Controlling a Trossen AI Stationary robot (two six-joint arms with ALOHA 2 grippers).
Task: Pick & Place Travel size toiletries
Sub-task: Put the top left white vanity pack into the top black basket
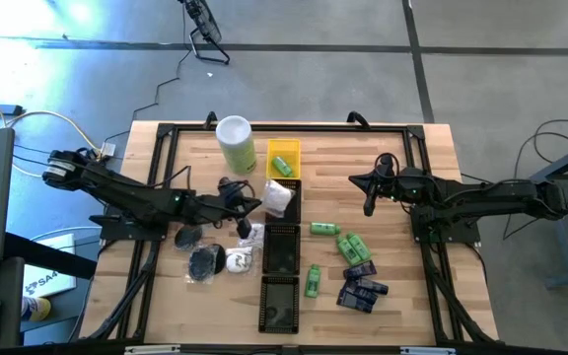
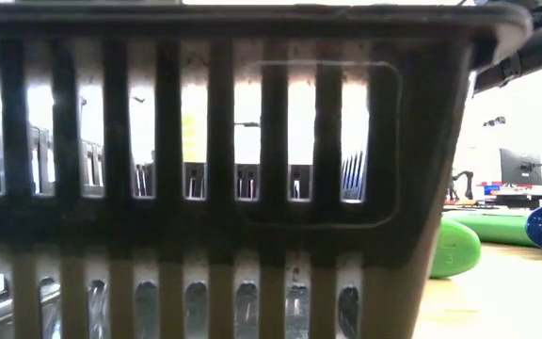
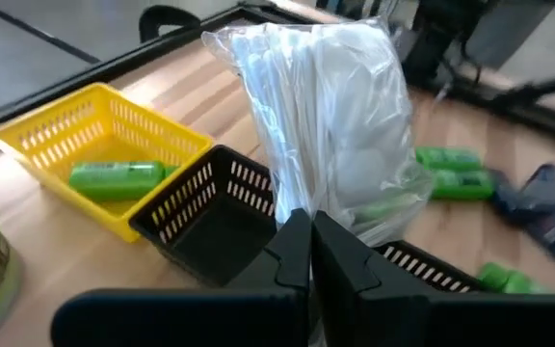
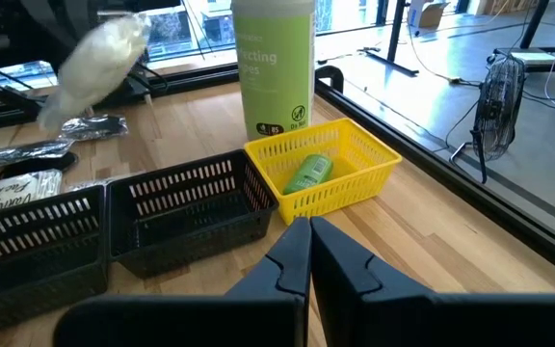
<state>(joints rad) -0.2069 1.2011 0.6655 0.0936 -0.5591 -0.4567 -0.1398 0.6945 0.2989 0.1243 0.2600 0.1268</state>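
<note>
Left gripper (image 3: pixel 308 253) is pinched closed on the clear-wrapped white packet (image 3: pixel 330 125), which hangs over the first black tray (image 3: pixel 200 217). We advise centring it above the tray before release. Right gripper (image 4: pixel 308 253) waits closed, empty.

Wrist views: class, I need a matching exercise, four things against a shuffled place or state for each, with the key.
Things:
1 yellow tray
2 clear-wrapped white packet
3 pale-green canister
4 right gripper

States:
A shut, holding nothing
B held in the air by the left gripper
C holds one green bottle
D stands upright beside the yellow tray

Pairs: 1-C, 2-B, 3-D, 4-A
</note>
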